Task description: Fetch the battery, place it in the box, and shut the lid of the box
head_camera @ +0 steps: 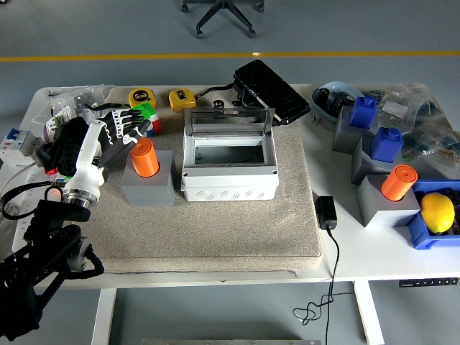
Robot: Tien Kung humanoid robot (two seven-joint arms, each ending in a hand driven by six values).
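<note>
An orange cylindrical battery point(144, 158) stands upright in a grey holder block point(149, 187) on the left of the beige mat point(215, 230). My left hand point(122, 136) is right beside the battery's upper left, fingers point(129, 118) spread and reaching over its top, holding nothing. The white box point(230, 172) sits in the middle of the mat, its inside showing nothing in it. Its clear lid point(228, 118) stands upright at the back. A second orange battery point(399, 182) stands in another grey holder point(384, 205) at the right. The right arm is out of view.
Two yellow tape measures point(141, 95) point(181, 98) and a black device point(272, 90) lie behind the box. A power adapter point(325, 212) with its cable is right of the mat. Blue blocks point(387, 144) and a blue bin point(424, 237) holding a lemon point(438, 213) crowd the right side.
</note>
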